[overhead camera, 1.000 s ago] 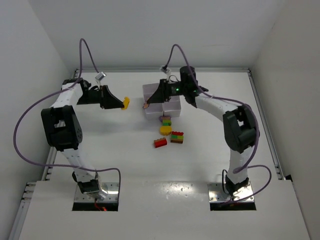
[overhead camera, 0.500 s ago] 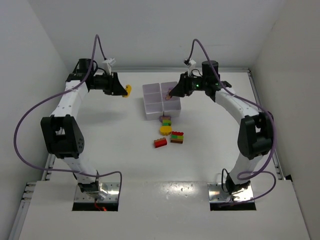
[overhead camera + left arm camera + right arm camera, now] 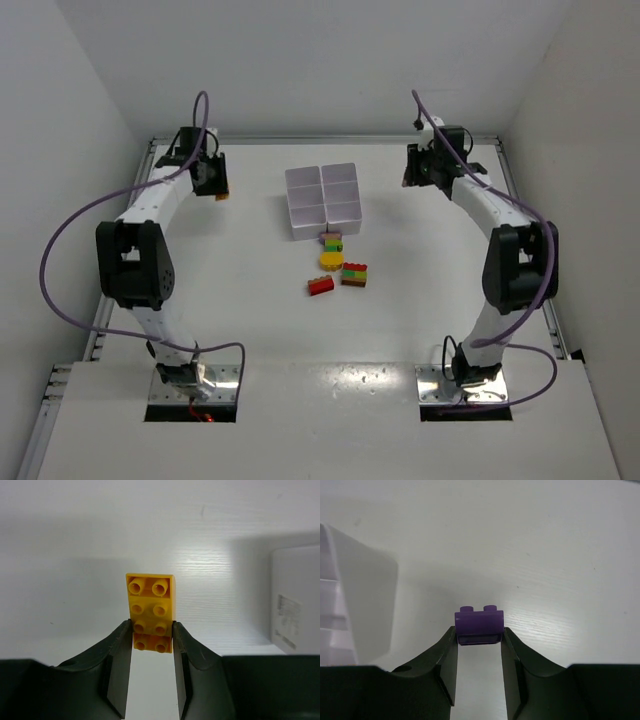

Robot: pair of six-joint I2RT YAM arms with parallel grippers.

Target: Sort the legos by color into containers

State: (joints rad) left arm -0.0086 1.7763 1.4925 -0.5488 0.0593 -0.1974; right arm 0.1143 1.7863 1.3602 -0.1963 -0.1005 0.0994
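Out at the two back corners of the white surface (image 3: 250,330) is where both arms have ended up. A second ago they were crowding the white six-compartment plastic tray (image 3: 322,200), and now they've swung well apart from it. The left hand (image 3: 213,182) is clenched on a flat orange-yellow plastic brick (image 3: 150,605), studs facing the wrist camera, pinched near its lower end. The right hand (image 3: 413,170) is clamped on a small purple plastic brick (image 3: 479,624), studs up. So neither piece has gone into a compartment yet, and by my read both are to be set down on the table beside the tray. From above, all its compartments look empty. The rest of the legos sit just in front of the tray where they were: a small multicolour clump (image 3: 332,241), a yellow round piece (image 3: 331,260), a red brick (image 3: 321,286) and a red-green-orange stack (image 3: 354,274). Room-wise, each hand is close to the surface's back edge and its own side edge, so there's little slack outward. The lane inward to the tray looks open on both sides.
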